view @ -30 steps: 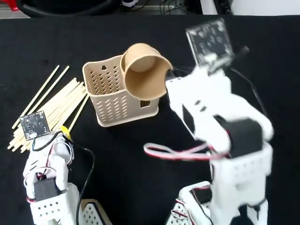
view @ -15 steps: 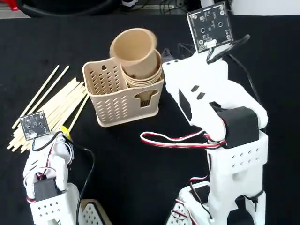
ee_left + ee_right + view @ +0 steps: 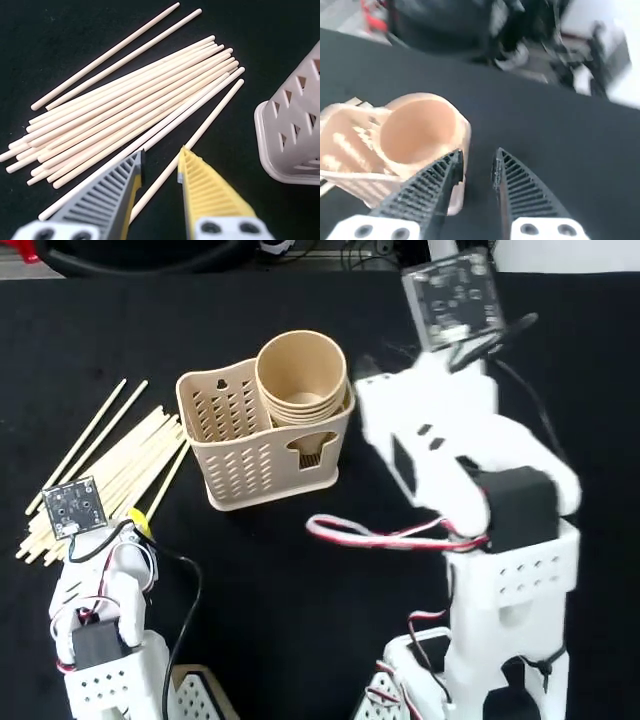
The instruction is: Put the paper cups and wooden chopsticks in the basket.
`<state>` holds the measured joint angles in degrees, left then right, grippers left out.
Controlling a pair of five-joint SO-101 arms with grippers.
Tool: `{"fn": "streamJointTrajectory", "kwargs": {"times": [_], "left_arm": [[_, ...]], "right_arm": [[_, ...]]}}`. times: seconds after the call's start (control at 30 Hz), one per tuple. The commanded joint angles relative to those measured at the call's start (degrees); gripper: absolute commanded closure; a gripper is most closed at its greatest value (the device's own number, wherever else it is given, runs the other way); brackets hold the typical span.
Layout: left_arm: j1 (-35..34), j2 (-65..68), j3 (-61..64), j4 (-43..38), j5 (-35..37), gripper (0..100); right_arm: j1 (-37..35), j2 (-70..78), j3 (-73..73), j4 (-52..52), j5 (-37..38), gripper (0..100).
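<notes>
The left gripper (image 3: 161, 152) is held low over the desk (image 3: 300, 570), nearest the arm bases. Its jaws are parted and nothing is grasped. A single chopstick (image 3: 210, 120) is straddled by them, with a gap to be seen on either side of it. Just beyond, the chopsticks (image 3: 125, 107) are spread in a loose bundle on the desk, with two more lying a little apart on the far side. None of them has been lifted, and none is to be seen in the basket (image 3: 245, 465).

Farther on, the basket stands upright near the middle of the desk, just beside the bundle. A nested stack of cups (image 3: 300, 370) has been set in its compartment on the side toward the right arm. The top cup sits mouth up, its rim well above the basket wall. The compartment on the chopstick side appears unfilled.

Farthest off, the right gripper (image 3: 477, 152) is released, with its jaws apart and nothing between them. It is held just beside the top cup and the basket's edge.

The cup part of the task is judged done, as far as can be seen, since every visible cup is in the basket. The chopstick part is judged not yet begun. The whole bundle is left to be picked up and placed, probably a few sticks at a time.
</notes>
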<state>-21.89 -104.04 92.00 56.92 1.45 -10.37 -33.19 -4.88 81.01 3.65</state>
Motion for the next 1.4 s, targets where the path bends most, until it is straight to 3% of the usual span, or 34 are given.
{"fn": "streamJointTrajectory", "kwargs": {"times": [0.0,0.2,0.33,0.57,0.7,0.83,1.23,1.37], "left_arm": [[-0.48,0.00,-0.92,-0.97,-3.08,87],[-6.73,2.99,-10.59,3.16,-5.19,80],[-6.64,15.65,-21.05,8.97,-14.15,80],[-6.73,45.80,-44.26,15.30,-26.55,80],[-6.20,60.66,-55.96,17.23,-30.33,79],[-4.53,74.29,-66.86,17.41,-33.05,75],[-0.04,114.11,-102.02,17.32,-34.20,74],[1.36,128.09,-114.24,18.81,-39.82,74]], "right_arm": [[9.41,0.31,-1.80,6.86,3.16,88.1],[23.74,0.22,12.44,8.70,7.12,88.1],[29.19,-0.22,30.20,-2.11,7.12,88.1],[28.04,-0.04,56.31,-30.33,6.68,88.2],[25.93,0.22,62.64,-39.47,6.68,88.4],[24.09,0.22,65.01,-40.00,7.03,98.6],[24.44,-0.13,68.88,-39.91,7.03,97.6],[24.70,-0.13,68.88,-39.91,6.77,97.6]]}}
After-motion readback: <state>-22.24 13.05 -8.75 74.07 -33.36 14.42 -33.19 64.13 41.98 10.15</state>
